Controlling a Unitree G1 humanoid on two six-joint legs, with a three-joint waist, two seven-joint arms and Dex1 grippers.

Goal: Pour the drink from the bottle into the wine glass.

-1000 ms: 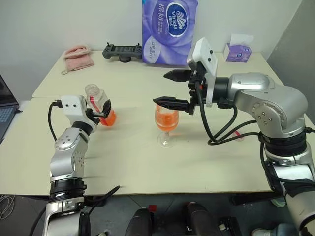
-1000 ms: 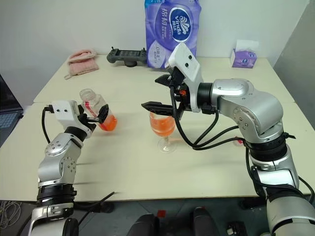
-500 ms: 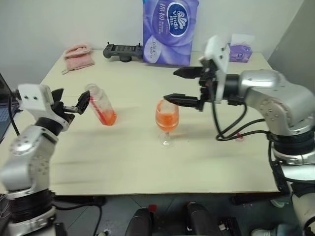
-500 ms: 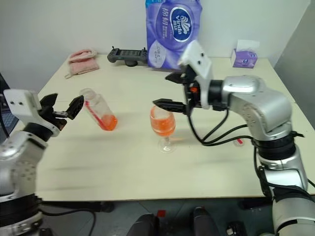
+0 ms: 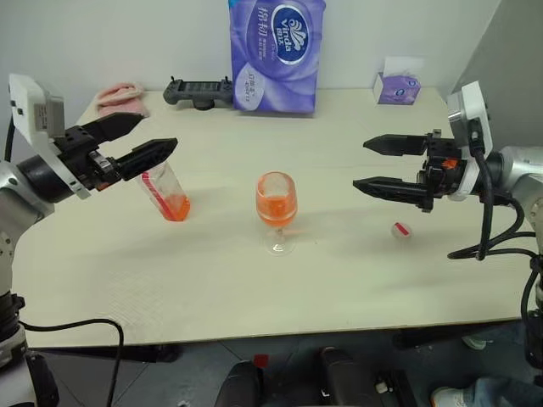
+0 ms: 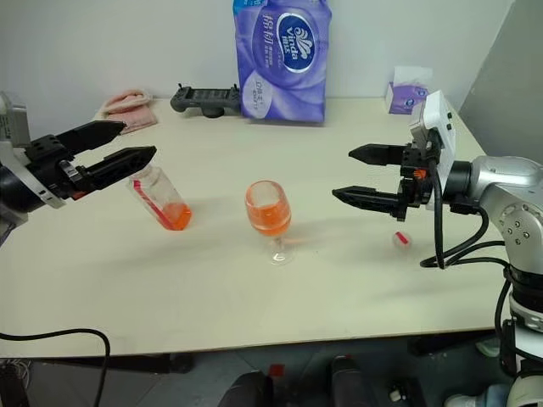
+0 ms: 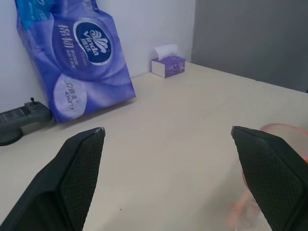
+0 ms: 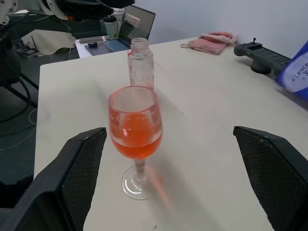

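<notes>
**Q:** Orange-red drink (image 5: 275,209) is seen in which vessel, and where relative to the grippers?

**A:** Most of it is held in the wine glass (image 5: 276,209), which is stood upright on the table (image 5: 254,288) between the two grippers. A small remainder is seen at the base of the bottle (image 5: 165,190), uncapped, standing upright, its neck just beneath the left gripper (image 5: 136,142). A small red-and-white cap (image 5: 400,230) is seen lying below the right gripper (image 5: 370,164).

**Q:** How are the grippers set?

**A:** Both are spread wide and nothing is held. The left gripper is pointed level past the glass, toward the back of the table; the bottle is nearer to it. The right gripper (image 8: 173,132) is aimed at the glass from well apart. Pouring is judged essentially done.
</notes>
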